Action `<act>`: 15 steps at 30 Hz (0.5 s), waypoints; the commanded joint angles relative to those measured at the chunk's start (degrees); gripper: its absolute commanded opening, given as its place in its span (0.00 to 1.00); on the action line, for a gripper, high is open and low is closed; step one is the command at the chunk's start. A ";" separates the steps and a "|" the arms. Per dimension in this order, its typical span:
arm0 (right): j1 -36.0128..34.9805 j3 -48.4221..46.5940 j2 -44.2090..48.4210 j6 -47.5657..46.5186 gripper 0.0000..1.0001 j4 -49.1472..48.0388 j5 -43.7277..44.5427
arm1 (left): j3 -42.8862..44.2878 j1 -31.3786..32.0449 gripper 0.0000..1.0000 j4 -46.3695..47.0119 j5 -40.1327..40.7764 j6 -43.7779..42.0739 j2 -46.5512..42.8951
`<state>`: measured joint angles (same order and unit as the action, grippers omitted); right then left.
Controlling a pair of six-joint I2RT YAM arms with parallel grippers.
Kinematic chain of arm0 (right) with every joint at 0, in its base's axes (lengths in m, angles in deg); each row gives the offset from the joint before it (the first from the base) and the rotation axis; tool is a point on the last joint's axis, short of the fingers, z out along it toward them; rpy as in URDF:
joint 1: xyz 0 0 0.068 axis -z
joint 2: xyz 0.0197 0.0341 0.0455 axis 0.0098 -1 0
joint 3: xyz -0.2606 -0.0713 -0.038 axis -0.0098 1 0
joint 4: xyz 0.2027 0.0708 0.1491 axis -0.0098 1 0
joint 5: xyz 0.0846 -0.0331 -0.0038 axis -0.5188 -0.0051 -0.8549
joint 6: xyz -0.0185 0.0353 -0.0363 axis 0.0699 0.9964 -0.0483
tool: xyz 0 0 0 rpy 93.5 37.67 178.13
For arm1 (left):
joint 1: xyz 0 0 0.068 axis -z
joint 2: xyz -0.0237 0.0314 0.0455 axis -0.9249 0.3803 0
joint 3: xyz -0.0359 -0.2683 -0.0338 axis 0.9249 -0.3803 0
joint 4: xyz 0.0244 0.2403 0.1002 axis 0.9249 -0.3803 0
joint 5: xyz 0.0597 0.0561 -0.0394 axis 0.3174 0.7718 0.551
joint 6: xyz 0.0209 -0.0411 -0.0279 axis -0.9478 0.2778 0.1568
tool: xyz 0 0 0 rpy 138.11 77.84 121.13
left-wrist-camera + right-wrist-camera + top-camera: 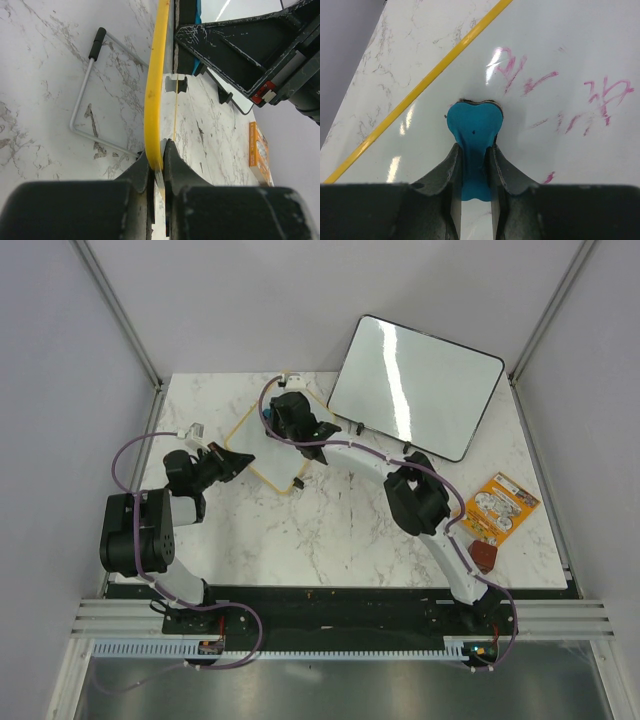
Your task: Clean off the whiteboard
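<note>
The whiteboard (258, 452) sits left of centre on the marble table (340, 530). In the top view, much of it is hidden under the right gripper (473, 150), and whether it lies flat or tilts is unclear. That gripper is clamped on a blue eraser (472, 125) pressed against the board, its contact face out of sight. The smeared pink writing (520, 75) beside it is unreadable. The left gripper (160, 152) pinches the board's yellow frame (152, 95), fingers nearly together. A larger black-framed board (415, 385) stands farther back.
</note>
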<state>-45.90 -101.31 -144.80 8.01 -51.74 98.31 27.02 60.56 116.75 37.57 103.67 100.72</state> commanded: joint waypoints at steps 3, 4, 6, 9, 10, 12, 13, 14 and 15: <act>-2.50 -4.52 -10.34 2.32 0.00 10.30 -15.58 | -0.56 4.81 0.02 -3.08 -8.58 -12.24 -0.28; -2.15 -5.14 -10.25 2.32 0.00 10.48 -15.58 | -0.56 4.81 0.02 -3.08 -8.58 -12.33 -0.29; -1.44 -5.94 -9.64 1.97 0.00 10.57 -15.58 | -0.47 4.89 0.02 -3.35 -8.58 -12.41 -0.29; -1.53 -5.85 -8.76 1.09 0.00 10.39 -16.63 | -0.30 4.98 0.02 -3.61 -8.49 -12.59 -0.11; -2.14 -5.50 -8.49 1.00 0.00 10.39 -16.81 | -0.30 4.90 0.02 -3.70 -8.32 -12.59 -0.11; -3.02 -3.76 -8.14 0.65 0.00 10.48 -17.16 | -0.21 5.07 0.02 -3.79 -8.40 -12.59 -0.11; -3.55 -3.05 -8.23 0.47 0.00 10.57 -17.08 | -0.21 4.98 0.02 -3.87 -8.32 -12.59 -0.11; -4.42 -2.08 -8.14 0.65 0.00 10.74 -16.90 | -0.21 5.07 0.02 -3.87 -8.32 -12.68 -0.11; -4.78 0.19 -8.31 0.91 0.00 10.66 -16.99 | -0.21 4.98 0.02 -3.87 -8.40 -12.68 -0.20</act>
<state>-44.32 -107.65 -146.85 7.73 -44.90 92.17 27.05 60.62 116.42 38.03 103.67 100.61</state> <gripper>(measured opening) 0.280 0.070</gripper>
